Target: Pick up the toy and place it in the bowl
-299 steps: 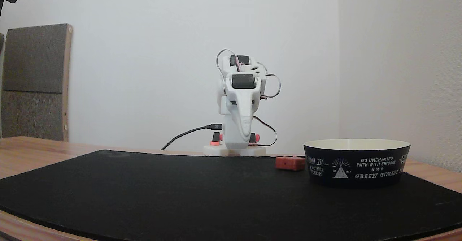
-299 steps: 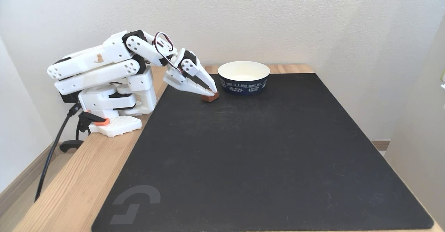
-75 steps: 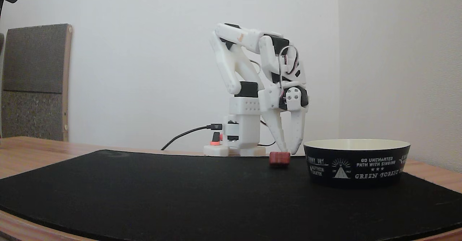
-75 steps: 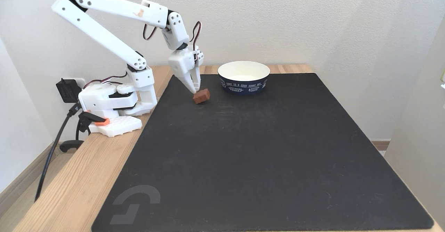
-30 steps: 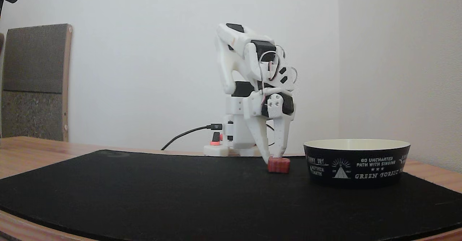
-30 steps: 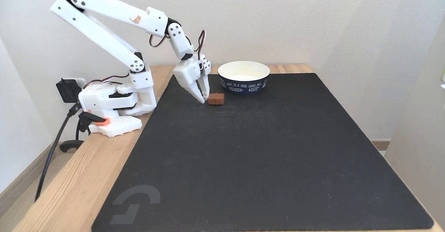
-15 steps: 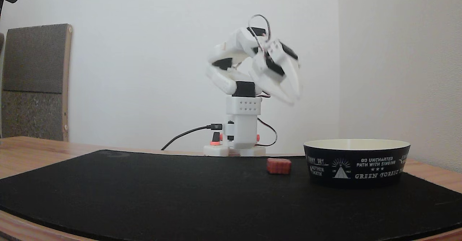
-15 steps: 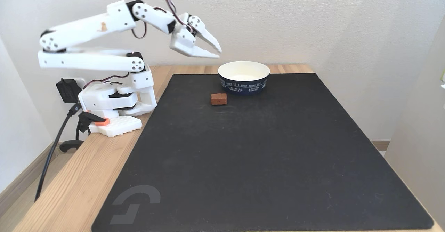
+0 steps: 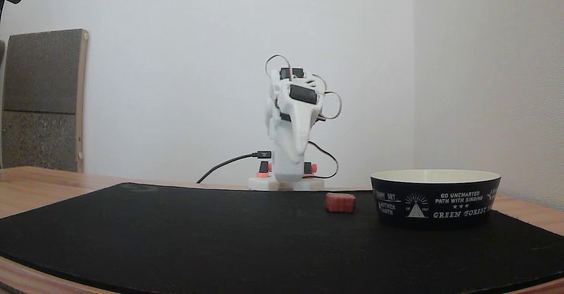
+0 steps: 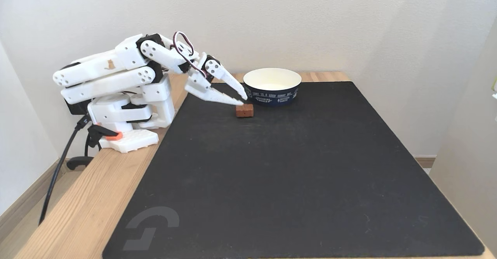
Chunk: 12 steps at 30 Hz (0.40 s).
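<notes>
Lying on the black mat [image 10: 295, 181], well clear of its near edge, the toy [image 10: 244, 110] is seen just beside the bowl [image 10: 272, 91], not in it. The gripper [image 10: 241, 99] is held raised to one side of the toy with its fingers slightly parted, nothing clamped. In the low fixed view the toy [image 9: 340, 202] sits apart from the bowl [image 9: 435, 199]. Risk noted: from so flat an angle, the block could be nudged away, or pushed against the bowl wall, rather than gripped.

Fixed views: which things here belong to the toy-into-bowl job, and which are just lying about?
Job:
- red toy block, on the mat
- black bowl
- gripper, open, empty

Lying about:
- black mat
- grey board against the wall
- power cable
</notes>
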### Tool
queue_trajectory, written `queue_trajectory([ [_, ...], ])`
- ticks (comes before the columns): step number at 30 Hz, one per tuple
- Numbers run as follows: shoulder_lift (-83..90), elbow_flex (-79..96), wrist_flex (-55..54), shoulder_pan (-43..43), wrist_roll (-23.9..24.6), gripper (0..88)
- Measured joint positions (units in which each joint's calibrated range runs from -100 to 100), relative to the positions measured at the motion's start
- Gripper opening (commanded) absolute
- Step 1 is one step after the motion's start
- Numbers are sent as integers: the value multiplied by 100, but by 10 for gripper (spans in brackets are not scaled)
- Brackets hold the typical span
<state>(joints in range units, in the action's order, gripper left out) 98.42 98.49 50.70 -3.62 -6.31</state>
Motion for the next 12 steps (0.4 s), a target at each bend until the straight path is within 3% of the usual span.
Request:
queue_trajectory([
  [12, 42, -9, 566, -133, 278, 46],
])
